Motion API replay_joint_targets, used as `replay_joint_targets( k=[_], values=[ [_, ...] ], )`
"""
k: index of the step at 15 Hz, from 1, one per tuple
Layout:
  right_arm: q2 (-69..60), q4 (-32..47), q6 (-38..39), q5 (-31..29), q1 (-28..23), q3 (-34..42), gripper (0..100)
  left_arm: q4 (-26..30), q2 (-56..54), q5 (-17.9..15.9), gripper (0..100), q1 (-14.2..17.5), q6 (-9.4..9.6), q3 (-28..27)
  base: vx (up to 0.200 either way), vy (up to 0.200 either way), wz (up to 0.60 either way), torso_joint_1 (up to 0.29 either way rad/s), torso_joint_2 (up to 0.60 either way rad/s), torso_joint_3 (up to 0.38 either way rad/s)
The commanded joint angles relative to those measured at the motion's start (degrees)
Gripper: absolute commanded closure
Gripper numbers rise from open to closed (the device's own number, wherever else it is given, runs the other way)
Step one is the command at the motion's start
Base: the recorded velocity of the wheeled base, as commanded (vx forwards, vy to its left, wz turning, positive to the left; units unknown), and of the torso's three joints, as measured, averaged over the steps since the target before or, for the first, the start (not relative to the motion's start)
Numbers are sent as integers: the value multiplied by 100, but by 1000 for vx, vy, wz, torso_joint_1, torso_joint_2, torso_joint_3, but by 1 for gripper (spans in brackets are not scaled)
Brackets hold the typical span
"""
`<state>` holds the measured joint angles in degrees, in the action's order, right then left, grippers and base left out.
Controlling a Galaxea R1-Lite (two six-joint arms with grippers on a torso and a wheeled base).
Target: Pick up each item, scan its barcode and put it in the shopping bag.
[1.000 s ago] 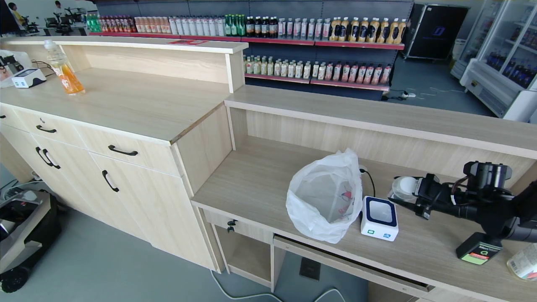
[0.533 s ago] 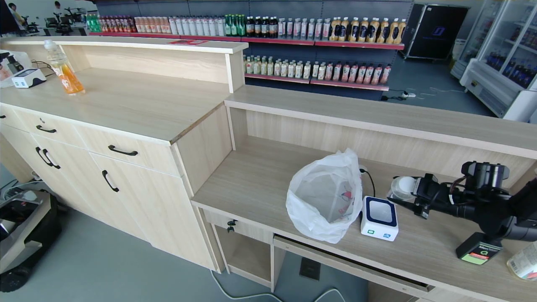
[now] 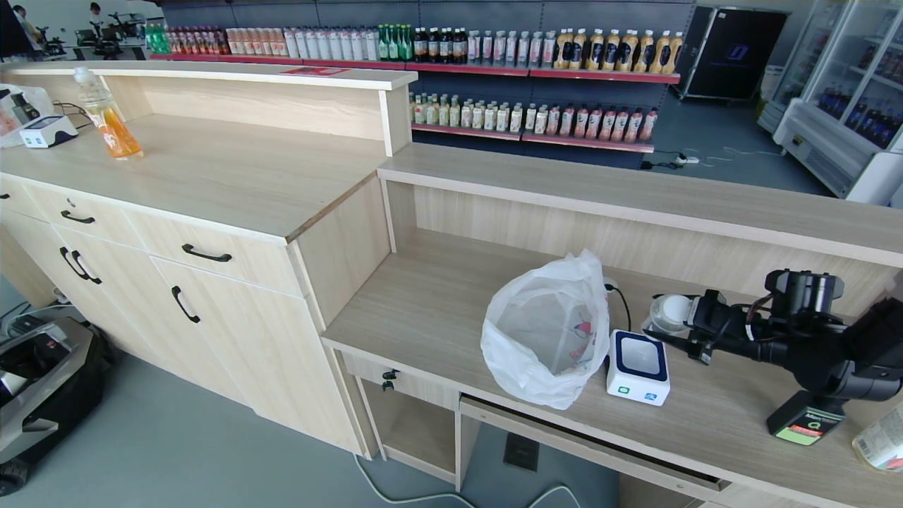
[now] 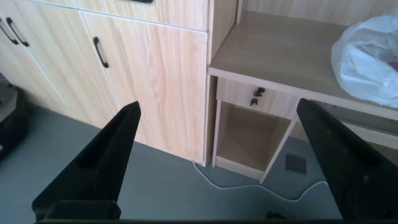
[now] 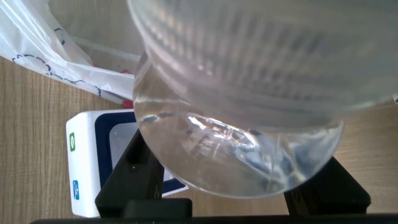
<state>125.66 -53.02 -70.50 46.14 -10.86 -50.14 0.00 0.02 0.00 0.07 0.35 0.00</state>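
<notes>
Right gripper (image 3: 698, 326): closed on a clear bottle (image 3: 667, 312), which is held roughly upright above the table (image 3: 437, 296).
Change: over the last second the right arm has carried the bottle a little toward the scanner (image 3: 638, 365); the bottle now sits nearer the scanner's far edge.
Nothing else on the table moved: shopping bag (image 3: 547, 331) and scanner are where they were.
Meaning for task: my reading is that this is the approach to the scan; bagging is not yet done.
Bottle position: just beyond the scanner and not touching it. In the right wrist view its rounded end hangs over the scanner window. No barcode is legible there.
Bag: open-mouthed, touching the scanner's left side.
Right arm pose: forearm stretched low across the table from the right, wrist pointing toward the bag.
Left gripper (image 4: 219, 104): fingers spread wide, holding nothing, hanging off the table front above the floor.
Waiting: dark box (image 3: 804, 420) and second bottle (image 3: 882, 441) at the table's right end.
</notes>
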Motion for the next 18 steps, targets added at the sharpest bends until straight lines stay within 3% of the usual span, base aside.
replay_joint_targets(
  k=[1, 16, 18],
  values=[
    [55, 2, 1, 0, 5, -13, 100, 0, -2, 0, 0, 1, 0, 0, 0, 0, 0, 0, 0, 0],
    [266, -7, 247, 0, 181, -435, 100, 0, -2, 0, 0, 1, 0, 0, 0, 0, 0, 0, 0, 0],
    [-244, 19, 1161, -17, 198, -734, 100, 0, -2, 0, 0, 1, 0, 0, 0, 0, 0, 0, 0, 0]
  ],
)
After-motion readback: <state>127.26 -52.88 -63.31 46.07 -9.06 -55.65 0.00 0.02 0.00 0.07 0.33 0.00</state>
